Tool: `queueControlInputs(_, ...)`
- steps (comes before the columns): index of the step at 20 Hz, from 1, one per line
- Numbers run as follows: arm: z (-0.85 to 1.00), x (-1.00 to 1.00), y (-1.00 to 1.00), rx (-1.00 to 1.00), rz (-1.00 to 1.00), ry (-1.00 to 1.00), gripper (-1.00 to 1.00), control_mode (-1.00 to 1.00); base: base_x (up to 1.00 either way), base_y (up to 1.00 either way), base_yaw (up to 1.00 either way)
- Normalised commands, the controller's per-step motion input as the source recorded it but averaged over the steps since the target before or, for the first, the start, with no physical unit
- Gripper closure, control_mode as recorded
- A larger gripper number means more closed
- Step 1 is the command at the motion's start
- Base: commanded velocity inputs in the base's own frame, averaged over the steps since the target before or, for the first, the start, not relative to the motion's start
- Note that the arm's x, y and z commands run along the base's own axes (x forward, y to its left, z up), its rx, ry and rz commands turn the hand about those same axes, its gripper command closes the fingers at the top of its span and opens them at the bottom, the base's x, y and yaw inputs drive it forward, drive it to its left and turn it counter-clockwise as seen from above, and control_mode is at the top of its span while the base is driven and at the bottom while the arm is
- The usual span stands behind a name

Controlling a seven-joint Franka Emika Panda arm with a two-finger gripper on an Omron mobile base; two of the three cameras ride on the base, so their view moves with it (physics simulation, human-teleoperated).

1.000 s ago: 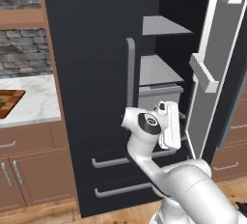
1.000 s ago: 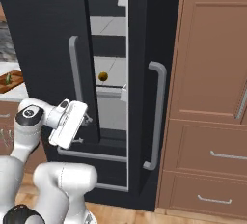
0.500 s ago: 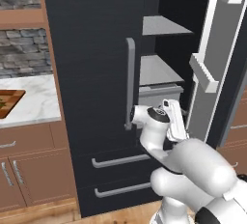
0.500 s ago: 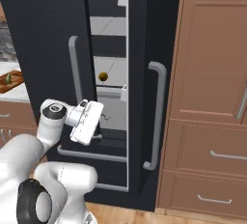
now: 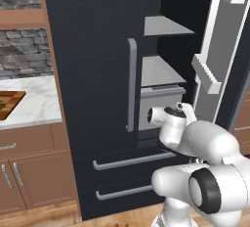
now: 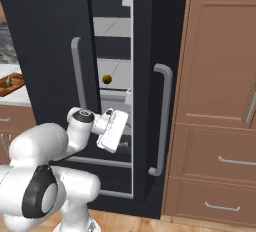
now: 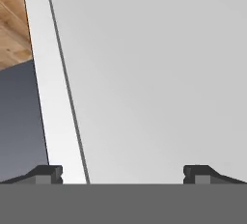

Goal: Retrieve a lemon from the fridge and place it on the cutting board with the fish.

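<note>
A: How is the end effector (image 7: 123,172) set?
B: Spread wide, nothing held, at the fridge (image 6: 50,36) opening.
A: And the lemon (image 6: 106,79)?
B: Further in, on a shelf. Firm, light, liable to roll; best pinched across its middle.
</note>
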Motion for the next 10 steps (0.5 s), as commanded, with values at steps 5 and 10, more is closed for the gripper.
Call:
queueControlInputs(5,0.0,-0.01,-1.0,-0.11,-0.01,0.24,-1.0,-1.0,0.0,0.0,0.0)
queueControlInputs(10,0.0,-0.04,-1.0,-0.12,-0.04,0.23,-1.0,-1.0,0.0,0.0,0.0)
